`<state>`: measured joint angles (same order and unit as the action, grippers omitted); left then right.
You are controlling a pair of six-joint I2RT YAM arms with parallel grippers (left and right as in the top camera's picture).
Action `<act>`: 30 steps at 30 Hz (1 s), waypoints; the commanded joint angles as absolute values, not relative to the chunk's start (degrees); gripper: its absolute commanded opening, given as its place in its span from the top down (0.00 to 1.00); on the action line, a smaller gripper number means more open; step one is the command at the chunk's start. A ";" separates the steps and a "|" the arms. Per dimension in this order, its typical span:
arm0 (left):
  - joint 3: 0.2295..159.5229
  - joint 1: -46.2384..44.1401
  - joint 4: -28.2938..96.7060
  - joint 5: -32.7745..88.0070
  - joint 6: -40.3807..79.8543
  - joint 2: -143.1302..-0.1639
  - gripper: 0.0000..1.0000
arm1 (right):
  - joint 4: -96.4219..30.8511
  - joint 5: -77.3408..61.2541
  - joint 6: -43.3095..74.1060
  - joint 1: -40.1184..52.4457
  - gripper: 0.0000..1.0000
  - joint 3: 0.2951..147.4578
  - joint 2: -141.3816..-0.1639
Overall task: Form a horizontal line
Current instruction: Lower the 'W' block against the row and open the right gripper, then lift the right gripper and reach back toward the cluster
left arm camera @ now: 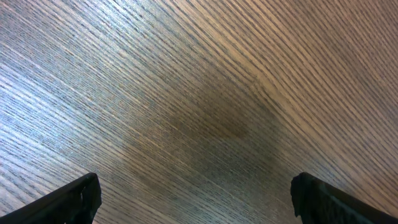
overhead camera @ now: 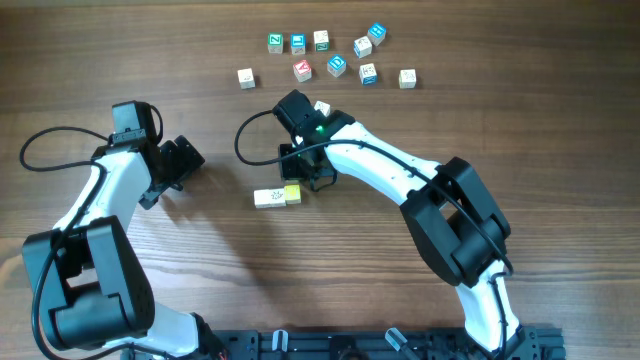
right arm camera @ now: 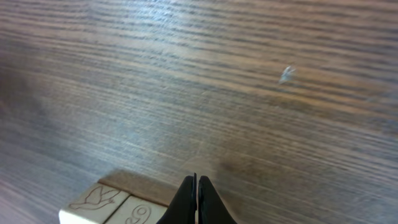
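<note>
Along the far side of the tabletop (overhead camera: 150, 60) I see a loose scatter of letter cubes (overhead camera: 336, 66), well apart from the row. One more stray cube (overhead camera: 323, 107) sits just beside the right arm (overhead camera: 380, 165). From overhead, that arm's wrist hangs over the spot just right of the row and hides the wood there.

My left fingers (overhead camera: 190, 160) are spread as wide as they go, holding nothing, over bare wood well to the left of the row. My right fingers (right arm camera: 196, 199) are pressed flat together with nothing between them. Their tips are just beside the row's right end; I cannot tell whether they touch it.

The horizontal line (overhead camera: 278, 196) lies near the middle of the tabletop. It is three touching cubes, two whitish cubes (overhead camera: 265, 198) on the left and the yellow cube (overhead camera: 291, 194) on the right. It runs almost level, with the left end a shade nearer me. In the right wrist view one top shows a bird drawn in outline.
</note>
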<state>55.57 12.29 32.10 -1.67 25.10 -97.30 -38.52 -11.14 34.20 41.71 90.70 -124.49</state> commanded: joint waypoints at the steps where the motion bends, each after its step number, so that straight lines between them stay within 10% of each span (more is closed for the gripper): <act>1: 56.16 12.38 32.10 -1.83 24.43 -97.62 0.00 | -38.87 -13.91 33.17 42.00 0.96 90.63 -123.81; 30: 56.16 12.38 32.10 -1.83 24.43 -97.62 0.00 | -40.97 -15.59 33.15 42.00 0.96 90.63 -123.81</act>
